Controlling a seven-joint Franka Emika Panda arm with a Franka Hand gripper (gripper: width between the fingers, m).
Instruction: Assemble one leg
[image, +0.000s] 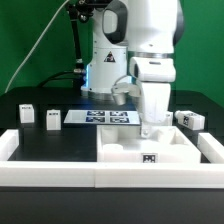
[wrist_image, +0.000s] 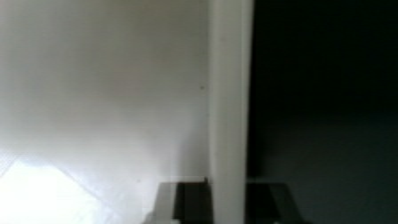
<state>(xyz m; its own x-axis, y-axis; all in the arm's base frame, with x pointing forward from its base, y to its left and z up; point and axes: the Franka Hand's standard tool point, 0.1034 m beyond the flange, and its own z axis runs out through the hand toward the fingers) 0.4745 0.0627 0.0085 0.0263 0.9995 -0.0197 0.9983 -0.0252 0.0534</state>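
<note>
Small white legs with square tags are on the black table: two on the exterior view's left (image: 27, 115) (image: 52, 120) and two on its right (image: 188, 119), one of them lying on its side. None shows in the wrist view. My gripper (image: 148, 128) points down at the far rim of the large white tray-like rimmed piece (image: 175, 152). In the wrist view my gripper (wrist_image: 228, 205) straddles that rim (wrist_image: 230, 100), with a dark finger (wrist_image: 187, 203) pressed against each side. It holds no leg.
The marker board (image: 100, 117) lies behind the rimmed piece, in front of the robot base. A white wall (image: 50, 170) runs along the table's front and sides, and the rimmed piece sits a little short of it at the front right.
</note>
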